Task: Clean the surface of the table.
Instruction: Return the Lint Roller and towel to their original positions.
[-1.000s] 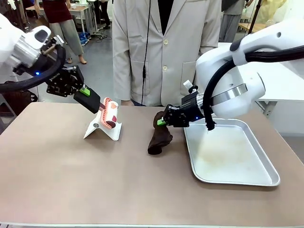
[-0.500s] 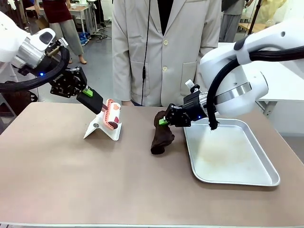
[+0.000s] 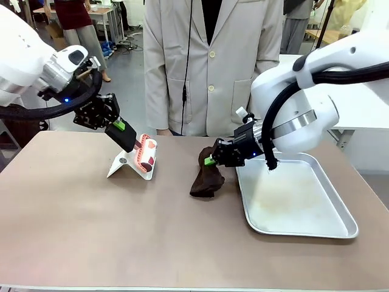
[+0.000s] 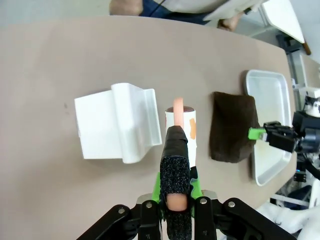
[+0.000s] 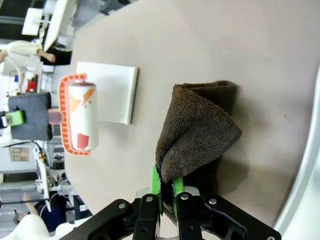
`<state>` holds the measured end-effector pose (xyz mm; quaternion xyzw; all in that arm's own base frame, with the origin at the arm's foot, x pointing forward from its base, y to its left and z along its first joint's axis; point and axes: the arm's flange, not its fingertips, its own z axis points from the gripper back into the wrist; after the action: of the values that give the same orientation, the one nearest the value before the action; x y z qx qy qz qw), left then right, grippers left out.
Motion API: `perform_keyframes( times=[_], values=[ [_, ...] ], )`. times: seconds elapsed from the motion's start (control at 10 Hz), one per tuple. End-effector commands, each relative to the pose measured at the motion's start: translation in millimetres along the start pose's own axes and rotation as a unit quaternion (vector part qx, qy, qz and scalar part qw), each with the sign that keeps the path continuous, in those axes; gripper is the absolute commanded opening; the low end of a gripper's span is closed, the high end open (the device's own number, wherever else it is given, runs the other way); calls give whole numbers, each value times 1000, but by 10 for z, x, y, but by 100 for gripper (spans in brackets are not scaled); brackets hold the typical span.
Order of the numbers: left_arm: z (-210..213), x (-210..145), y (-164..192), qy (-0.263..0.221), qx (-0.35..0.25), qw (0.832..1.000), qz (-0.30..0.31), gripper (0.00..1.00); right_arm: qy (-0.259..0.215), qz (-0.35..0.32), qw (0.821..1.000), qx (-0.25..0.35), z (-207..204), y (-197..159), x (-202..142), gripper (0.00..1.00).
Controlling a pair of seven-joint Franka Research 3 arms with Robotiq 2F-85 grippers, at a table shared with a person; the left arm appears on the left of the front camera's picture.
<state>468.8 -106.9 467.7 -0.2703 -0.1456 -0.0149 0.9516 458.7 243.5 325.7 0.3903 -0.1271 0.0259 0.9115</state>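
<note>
No readable brand or writing anywhere; the lint roller (image 3: 146, 153) only shows red-brown and orange patches on its white sheet, too small to read as print. The table (image 3: 91, 231) is the wide matte brownish-taupe surface with a thin pale edge, spanning the whole front view, top smooth and bare in the near half. The left gripper (image 3: 129, 138) has its fingers pressed onto the lint roller's dark-wrapped, salmon-coloured handle, roller held tilted, its head just above or touching the white plastic stand (image 3: 130, 166); contact can't be told. In the left wrist view the left gripper (image 4: 176, 186) pinches the handle, with the lint roller (image 4: 183, 125) beside the white plastic stand (image 4: 117, 131) and the dark brown cloth (image 4: 231, 127) further along. The right gripper (image 3: 211, 159) pinches the top of the dark brown cloth (image 3: 206, 179), fingers closed on a fold, lower part bunched on the surface just left of the silver metal tray (image 3: 304, 228). In the right wrist view the right gripper (image 5: 165, 187) clamps the cloth (image 5: 197, 135) between green pads, and it drapes onto the table (image 5: 250, 45). A person in a light beige coat (image 3: 209, 61) stands at the far edge.
</note>
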Motion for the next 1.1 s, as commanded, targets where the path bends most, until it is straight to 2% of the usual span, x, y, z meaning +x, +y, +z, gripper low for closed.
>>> perform_keyframes(
  times=[0.0,0.3,0.5,1.0],
  values=[
    [-50,286,-106,9,29,999,23,23,10,-8,1000,-12,-111,32,55,11],
    [-261,518,-85,23,54,997,40,23,16,-6,1000,-7,-130,-1,38,11],
    [-357,548,-35,25,80,996,40,23,26,-13,1000,-3,-152,-55,61,11],
    [-561,547,79,45,97,993,51,23,30,-22,999,3,-159,-102,91,11]
  ],
)
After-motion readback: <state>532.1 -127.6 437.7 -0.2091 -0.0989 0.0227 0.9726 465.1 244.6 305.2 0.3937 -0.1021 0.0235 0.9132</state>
